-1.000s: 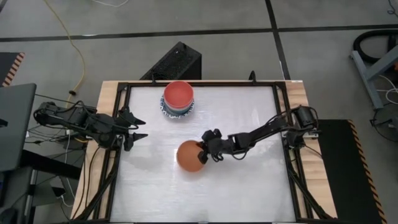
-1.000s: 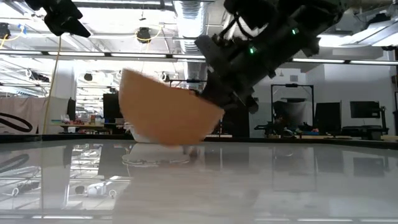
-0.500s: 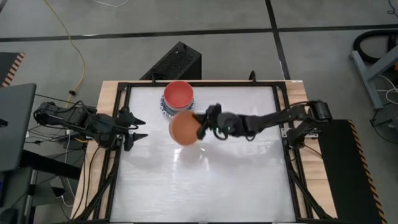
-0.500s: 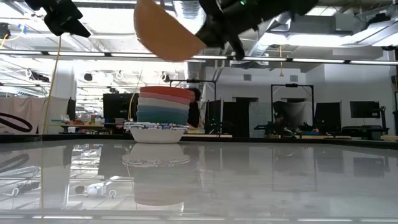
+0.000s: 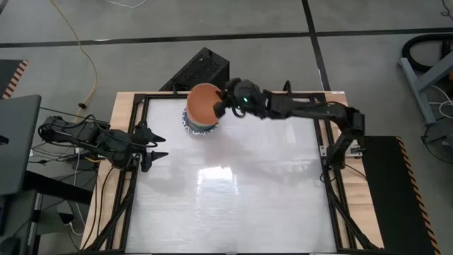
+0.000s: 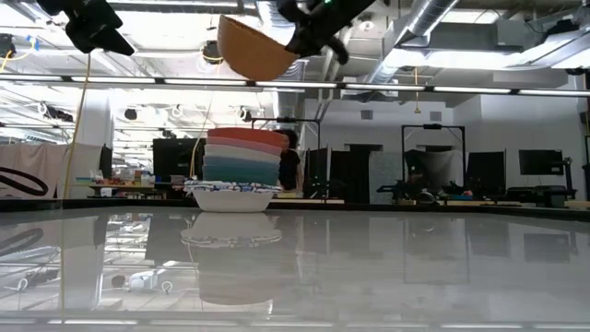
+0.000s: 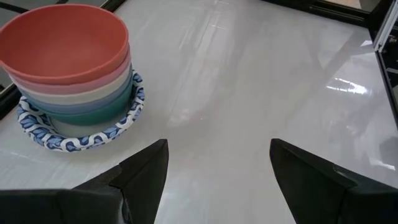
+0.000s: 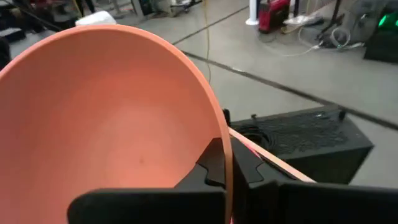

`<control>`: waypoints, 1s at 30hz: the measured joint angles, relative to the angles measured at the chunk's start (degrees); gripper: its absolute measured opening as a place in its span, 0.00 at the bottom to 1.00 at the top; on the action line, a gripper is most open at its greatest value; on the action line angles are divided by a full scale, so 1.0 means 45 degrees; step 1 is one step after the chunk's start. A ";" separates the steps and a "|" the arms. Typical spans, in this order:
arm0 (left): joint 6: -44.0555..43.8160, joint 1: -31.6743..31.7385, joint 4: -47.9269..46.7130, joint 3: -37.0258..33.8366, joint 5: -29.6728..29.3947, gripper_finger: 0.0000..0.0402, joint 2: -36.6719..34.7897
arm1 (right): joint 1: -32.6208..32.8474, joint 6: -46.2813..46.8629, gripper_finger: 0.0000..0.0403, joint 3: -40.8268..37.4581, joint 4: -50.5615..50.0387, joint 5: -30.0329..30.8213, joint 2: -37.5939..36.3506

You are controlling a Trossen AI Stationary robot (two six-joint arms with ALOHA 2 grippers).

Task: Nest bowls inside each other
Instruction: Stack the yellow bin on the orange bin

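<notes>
Table: we see a glossy white tabletop [image 5: 233,205].
Stack: nested round bowls [image 6: 233,171], far left, mouths up.
Right gripper [image 5: 225,106]: clamped on the tilted orange bowl's [image 5: 204,103] rim above that stack.
Left gripper [image 7: 217,168]: jaws apart, left edge.

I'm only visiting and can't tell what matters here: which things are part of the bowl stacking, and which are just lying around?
Part of the job:
- orange bowl, held above the stack by the right gripper
- stack of bowls on the table

Just there:
- left gripper, open, waiting at the table's left edge
- black box beyond the table
- yellow cable on the floor
</notes>
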 joint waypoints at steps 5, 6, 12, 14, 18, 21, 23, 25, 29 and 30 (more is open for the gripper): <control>0.0000 0.0000 0.0005 0.0003 0.0000 0.67 0.0003 | -0.1023 0.0331 0.02 0.1703 -0.1606 -0.1534 0.1425; 0.0000 -0.0004 0.0005 0.0003 0.0000 0.67 0.0003 | -0.1232 0.0462 0.02 0.1972 -0.1875 -0.1802 0.1707; 0.0000 0.0000 0.0005 -0.0001 0.0000 0.67 0.0003 | -0.2238 0.0795 0.02 0.2928 -0.2522 -0.3190 0.3212; 0.0000 -0.0005 0.0000 -0.0001 0.0000 0.67 0.0003 | -0.2493 0.1025 0.02 0.3187 -0.2544 -0.3651 0.3548; 0.0000 0.0000 0.0005 0.0003 0.0000 0.67 -0.0001 | -0.2907 0.1376 0.02 0.3617 -0.2564 -0.4710 0.4024; 0.0000 -0.0004 0.0005 0.0003 0.0000 0.67 0.0003 | -0.3097 0.1604 0.02 0.3779 -0.2654 -0.5057 0.4235; 0.0000 -0.0005 0.0005 0.0003 0.0000 0.67 -0.0001 | -0.3199 0.1704 0.02 0.3782 -0.2918 -0.5065 0.4233; 0.0000 -0.0002 0.0005 0.0003 0.0000 0.67 0.0003 | -0.3214 0.1719 0.02 0.3804 -0.3160 -0.5061 0.4229; 0.0000 -0.0001 0.0005 0.0003 0.0000 0.67 0.0001 | -0.3214 0.1675 0.02 0.3799 -0.3723 -0.5064 0.4227; -0.0005 -0.0005 0.0005 0.0003 0.0000 0.67 0.0003 | -0.3218 0.1675 0.02 0.3799 -0.3792 -0.5065 0.4227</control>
